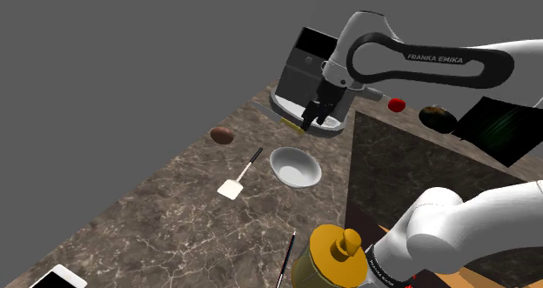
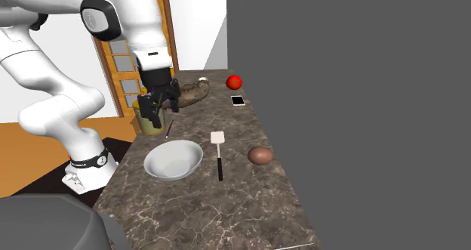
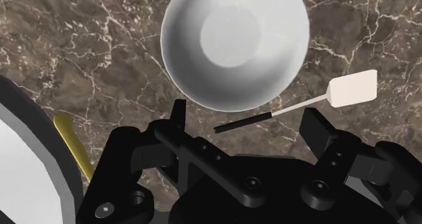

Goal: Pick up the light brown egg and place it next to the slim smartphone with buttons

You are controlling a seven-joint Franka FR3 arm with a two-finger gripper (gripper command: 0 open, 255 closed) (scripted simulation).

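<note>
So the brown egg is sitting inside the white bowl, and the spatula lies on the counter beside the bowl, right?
No. The brown egg is not in the white bowl: it lies on the counter, with the spatula between it and the bowl, as the second exterior view shows.

The spatula (image 2: 219,158) lies between bowl (image 2: 173,160) and egg (image 2: 260,155) on the counter (image 2: 226,211)

— How is the egg found?
— A smooth, oval, reddish-brown egg (image 1: 222,136) (image 2: 260,155) is laid on its side on the dark marbled counter (image 1: 157,208), near its wall-side edge.
— And the phone?
— A slim flat smartphone with a black screen and a white frame (image 2: 238,100) (image 1: 59,280) is laid face up along the same edge, well apart from the egg.
</note>
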